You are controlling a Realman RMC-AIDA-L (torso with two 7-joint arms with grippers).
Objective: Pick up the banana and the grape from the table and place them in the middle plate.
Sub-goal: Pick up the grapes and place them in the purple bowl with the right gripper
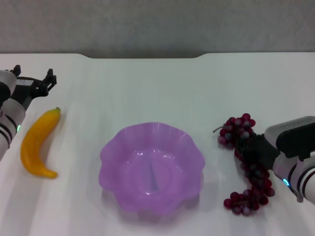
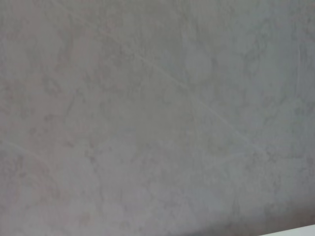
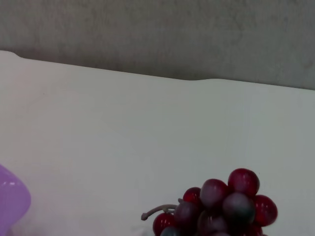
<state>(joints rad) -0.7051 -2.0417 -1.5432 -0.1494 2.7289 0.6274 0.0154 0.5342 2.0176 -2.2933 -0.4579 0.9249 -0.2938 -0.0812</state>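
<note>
White worktop [image 1: 147, 88]: plate [image 1: 110, 152] bare, banana [image 1: 38, 142] near our left edge; right pincer [image 1: 252, 150] over grapes [image 1: 241, 130], grip unclear; left pincer [image 1: 34, 83] released.

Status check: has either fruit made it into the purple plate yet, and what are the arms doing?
Nothing is done yet: the middle plate holds no fruit. The banana lies untouched on the table to the plate's left, with the left gripper just behind it, jaws open. Under way: the right gripper is at the grape, right of the plate; whether its jaws are closed on the fruit is unclear. Both placements remain.
</note>
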